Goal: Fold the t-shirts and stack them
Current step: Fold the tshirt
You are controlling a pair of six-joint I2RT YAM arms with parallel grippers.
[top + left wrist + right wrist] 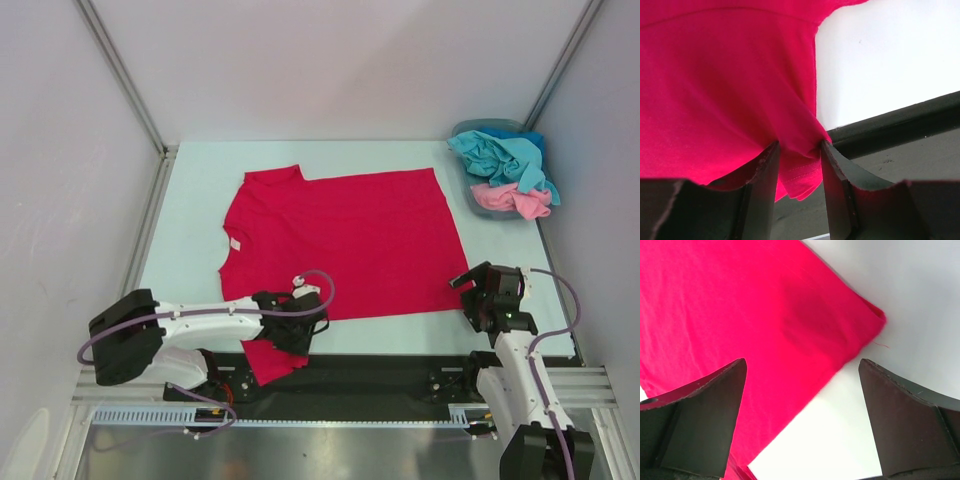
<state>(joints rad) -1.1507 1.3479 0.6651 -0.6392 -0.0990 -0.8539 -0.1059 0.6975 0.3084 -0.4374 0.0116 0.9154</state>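
A crimson red t-shirt (340, 240) lies spread flat on the pale table, its neck with a small white label (235, 243) to the left. My left gripper (300, 335) is at the shirt's near-left sleeve. In the left wrist view that gripper (799, 145) is part open around a bunched fold of the red cloth (715, 75), whose stitched sleeve hem hangs between the fingers. My right gripper (478, 288) hovers by the near-right hem corner. It stands open (802, 362) above the red hem edge (740, 305), holding nothing.
A blue-grey basket (490, 126) at the back right holds a crumpled teal t-shirt (500, 155) and a pink one (510, 200). The table's black front rail (380, 375) runs just below the shirt. Grey walls close in the left, back and right sides.
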